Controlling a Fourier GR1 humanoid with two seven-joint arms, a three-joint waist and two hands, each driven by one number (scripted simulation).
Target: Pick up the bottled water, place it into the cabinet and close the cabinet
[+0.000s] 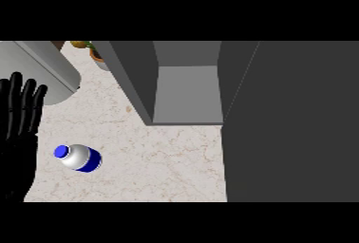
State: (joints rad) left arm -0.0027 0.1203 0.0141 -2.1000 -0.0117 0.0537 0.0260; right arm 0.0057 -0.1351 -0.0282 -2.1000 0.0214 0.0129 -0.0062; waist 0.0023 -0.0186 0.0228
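Observation:
The bottled water (78, 157), white with a blue cap and blue band, stands on the marble counter (161, 161) at the lower left. Behind it to the right is the grey cabinet (186, 95), open, its inside shelf bare. The cabinet's dark door (291, 123) swings out and fills the right side of the view. My left hand (17, 118) rests at the left edge, fingers straight and pointing up, just left of the bottle and apart from it. My right hand does not show.
A large grey cylinder (49, 66) stands at the upper left on the counter. A potted plant (95, 52) peeks out at the top between the cylinder and the cabinet's side wall.

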